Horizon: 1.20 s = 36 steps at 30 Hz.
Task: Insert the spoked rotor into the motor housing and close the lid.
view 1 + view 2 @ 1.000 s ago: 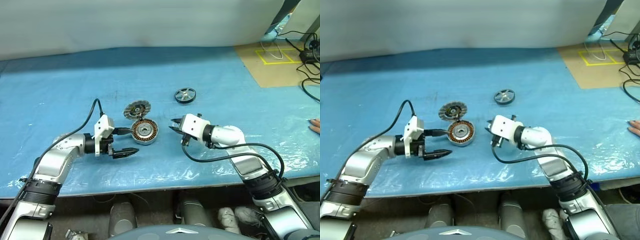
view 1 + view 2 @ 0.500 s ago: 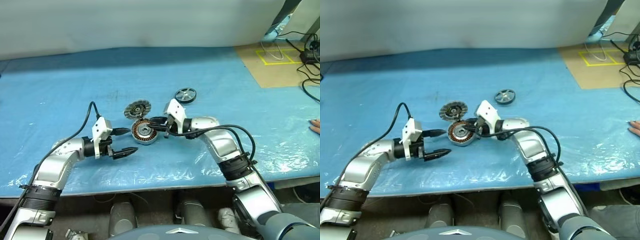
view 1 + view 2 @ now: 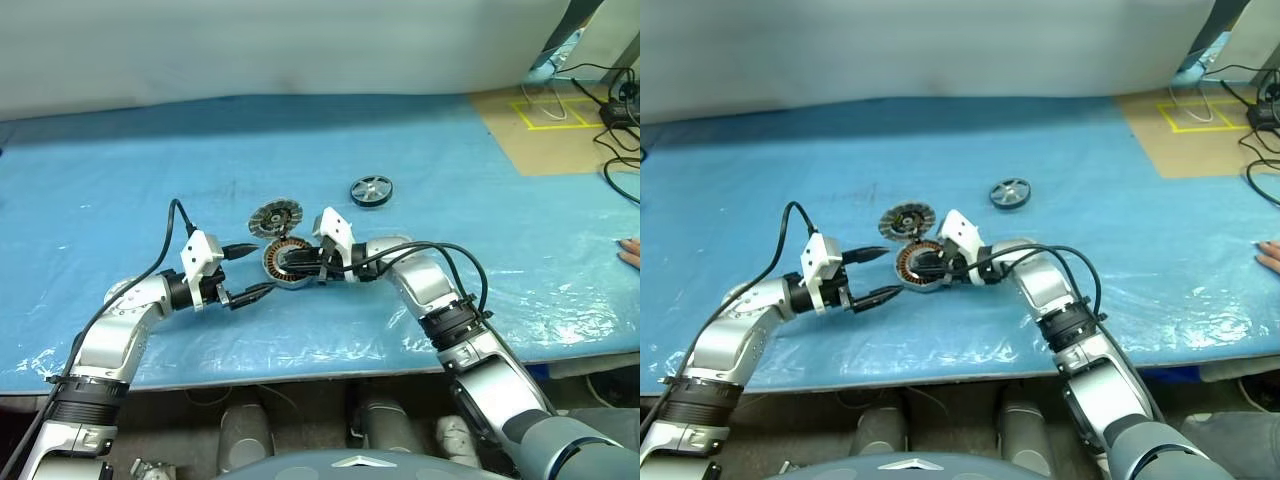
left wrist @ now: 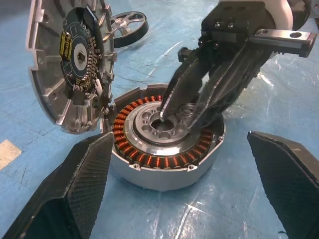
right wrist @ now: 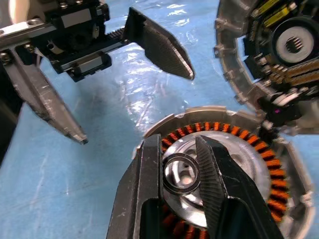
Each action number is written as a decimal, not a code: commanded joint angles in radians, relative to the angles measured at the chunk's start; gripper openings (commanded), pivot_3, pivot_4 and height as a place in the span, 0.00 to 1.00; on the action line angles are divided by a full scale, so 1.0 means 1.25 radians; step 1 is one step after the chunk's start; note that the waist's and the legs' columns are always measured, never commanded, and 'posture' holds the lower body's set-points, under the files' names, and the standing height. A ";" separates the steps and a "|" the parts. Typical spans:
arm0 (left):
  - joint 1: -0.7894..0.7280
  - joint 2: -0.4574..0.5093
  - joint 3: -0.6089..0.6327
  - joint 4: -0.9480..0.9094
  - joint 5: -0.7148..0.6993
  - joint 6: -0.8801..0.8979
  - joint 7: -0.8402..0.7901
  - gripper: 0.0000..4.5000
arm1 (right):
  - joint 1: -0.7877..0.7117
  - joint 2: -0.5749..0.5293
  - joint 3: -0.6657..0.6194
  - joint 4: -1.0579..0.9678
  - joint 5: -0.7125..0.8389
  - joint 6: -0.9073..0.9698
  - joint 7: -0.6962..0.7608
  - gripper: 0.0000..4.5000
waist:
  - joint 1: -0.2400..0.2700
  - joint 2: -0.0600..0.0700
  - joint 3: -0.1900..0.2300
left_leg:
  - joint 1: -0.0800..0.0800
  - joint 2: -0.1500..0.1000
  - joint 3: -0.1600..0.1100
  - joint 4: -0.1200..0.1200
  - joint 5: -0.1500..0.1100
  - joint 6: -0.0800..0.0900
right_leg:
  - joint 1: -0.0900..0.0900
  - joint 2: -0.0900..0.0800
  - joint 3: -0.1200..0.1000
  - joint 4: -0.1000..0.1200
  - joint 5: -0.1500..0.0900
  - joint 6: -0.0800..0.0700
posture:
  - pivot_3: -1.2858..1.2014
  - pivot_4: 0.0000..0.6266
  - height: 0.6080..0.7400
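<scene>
While the rotor (image 3: 371, 190) lies flat on the blue table (image 3: 120, 180) toward the far edge, dark with open spokes, the housing (image 4: 167, 144) shows copper windings and its ribbed lid (image 4: 70, 64) stands open. The right gripper (image 5: 180, 169) pinches a small metal ring (image 5: 181, 173) over the hub. The left gripper (image 3: 248, 270) is wide open, empty.

No lettering can be read; the round grey metal lid (image 4: 70, 74) carries a small yellow label (print too fine).
</scene>
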 commanded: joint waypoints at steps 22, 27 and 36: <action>0.003 0.010 -0.003 -0.057 -0.003 0.024 0.003 1.00 | -0.055 0.034 0.011 0.140 -0.080 -0.152 -0.019 0.16 | 0.001 0.000 0.000 | 0.000 0.000 0.000 0.001 0.000 0.000 | 0.000 0.000 0.000 0.000 0.000 0.000 | 0.52 0.24 1.00; 0.003 0.010 -0.004 -0.058 -0.002 0.028 0.003 1.00 | -0.053 0.027 0.004 0.129 -0.075 -0.149 -0.012 0.16 | 0.001 0.000 0.000 | 0.000 0.000 0.000 0.001 0.000 0.000 | 0.000 0.000 0.000 0.001 0.000 0.000 | 0.52 0.24 1.00; -0.001 0.009 -0.009 -0.054 0.001 0.027 0.001 1.00 | -0.057 0.033 0.008 0.147 -0.084 -0.161 -0.022 0.16 | 0.001 0.000 0.000 | 0.000 0.000 0.000 0.001 0.000 0.000 | 0.000 0.000 0.000 0.001 0.000 0.000 | 0.52 0.24 1.00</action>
